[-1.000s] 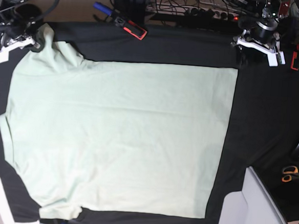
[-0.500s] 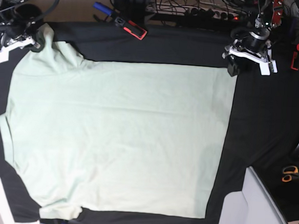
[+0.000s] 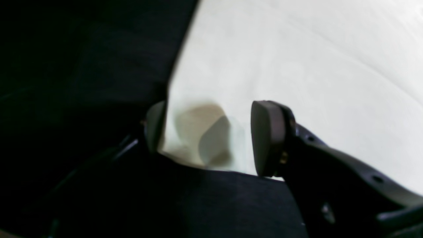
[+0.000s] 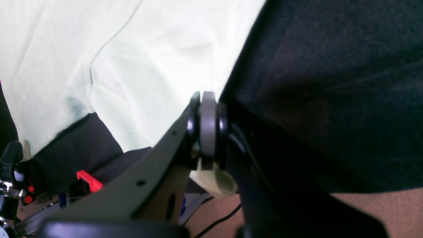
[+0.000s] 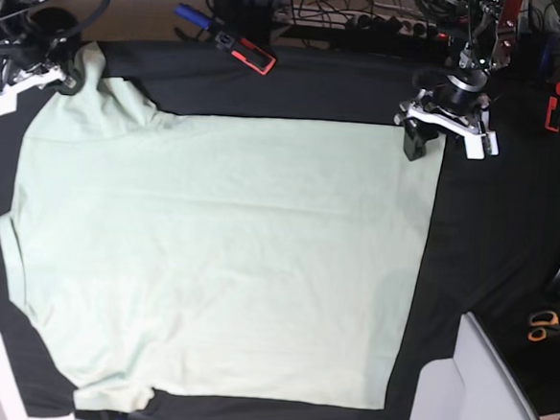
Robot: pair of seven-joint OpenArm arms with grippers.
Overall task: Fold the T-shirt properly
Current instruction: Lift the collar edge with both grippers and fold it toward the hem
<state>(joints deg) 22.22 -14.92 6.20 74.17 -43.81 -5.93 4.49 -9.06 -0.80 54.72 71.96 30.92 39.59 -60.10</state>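
Note:
The pale mint T-shirt lies spread flat on the black table cover. In the base view my left gripper hangs over the shirt's far right corner. In the left wrist view the left gripper is open, with its fingers standing either side of that corner of the T-shirt. At the far left my right gripper is shut on a sleeve. In the right wrist view the right gripper pinches the edge of the T-shirt, and a bit of cloth pokes out below the pads.
A red and black clamp and a blue pen lie at the back edge, with cables behind them. Orange scissors rest at the right. A grey-white box fills the near right corner.
My left arm has moved leftward and toward the shirt, from over the black cover to the shirt's far right corner. The right gripper and the shirt have stayed put.

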